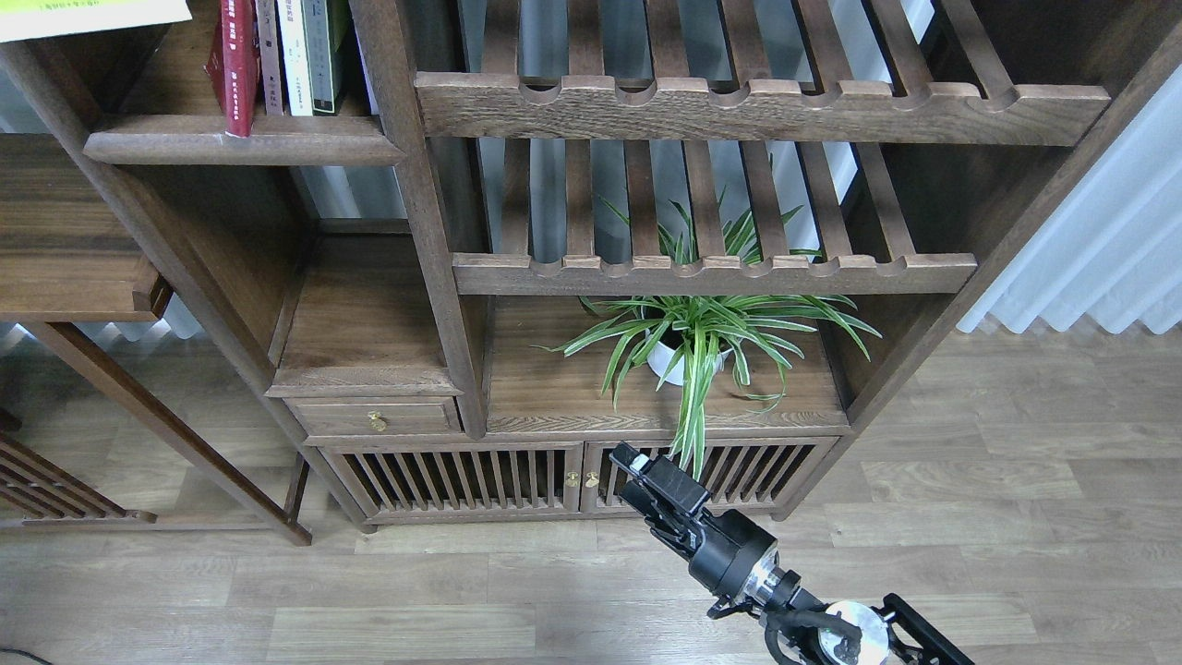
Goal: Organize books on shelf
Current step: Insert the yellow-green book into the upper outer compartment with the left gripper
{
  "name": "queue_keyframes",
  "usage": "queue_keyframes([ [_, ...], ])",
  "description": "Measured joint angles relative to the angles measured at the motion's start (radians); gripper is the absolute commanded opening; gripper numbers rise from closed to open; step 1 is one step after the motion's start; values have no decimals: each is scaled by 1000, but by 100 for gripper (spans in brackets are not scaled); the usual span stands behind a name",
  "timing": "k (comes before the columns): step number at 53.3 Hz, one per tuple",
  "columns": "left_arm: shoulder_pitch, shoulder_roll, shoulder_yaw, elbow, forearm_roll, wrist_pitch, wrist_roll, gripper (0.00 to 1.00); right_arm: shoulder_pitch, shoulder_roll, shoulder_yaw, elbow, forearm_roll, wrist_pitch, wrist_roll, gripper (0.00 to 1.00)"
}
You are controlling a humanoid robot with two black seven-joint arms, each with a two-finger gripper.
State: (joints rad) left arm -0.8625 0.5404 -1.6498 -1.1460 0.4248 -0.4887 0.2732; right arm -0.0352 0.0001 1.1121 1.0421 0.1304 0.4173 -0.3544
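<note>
The shelf (pixel 240 148) is a flat dark-brown board with a rounded front lip at the top left. A red book (pixel 238 65) stands upright on it, with a dark maroon spine (pixel 271 55) next to it. Only the white-bordered lower edge of the yellow-green book (pixel 92 11) shows at the top left corner, above the shelf. What holds it is out of view. My left gripper is not in view. My right gripper (pixel 635 473) hangs low in front of the cabinet doors, far from the books, with nothing in it. Its fingers are dark and hard to tell apart.
White (pixel 295 55) and grey-green (pixel 323 55) upright books stand right of the red one. Two slatted racks (pixel 739 102) fill the middle. A potted spider plant (pixel 693 342) sits just above my right gripper. A side table (pixel 65 277) stands at left.
</note>
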Motion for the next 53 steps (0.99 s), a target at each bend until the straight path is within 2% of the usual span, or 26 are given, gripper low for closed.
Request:
queue_keyframes([
  [17, -197, -106, 97, 166, 95, 0, -7, 4, -17, 0, 1, 17, 0, 6, 0, 99],
  [38, -339, -159, 157, 371, 134, 0, -10, 4, -28, 0, 2, 27, 2, 27, 0, 99],
  [45, -396, -178, 198, 427, 141, 0, -27, 4, -29, 0, -2, 28, 2, 27, 0, 99],
  [53, -478, -185, 269, 514, 144, 0, -64, 4, -29, 0, -2, 32, 2, 28, 0, 99],
])
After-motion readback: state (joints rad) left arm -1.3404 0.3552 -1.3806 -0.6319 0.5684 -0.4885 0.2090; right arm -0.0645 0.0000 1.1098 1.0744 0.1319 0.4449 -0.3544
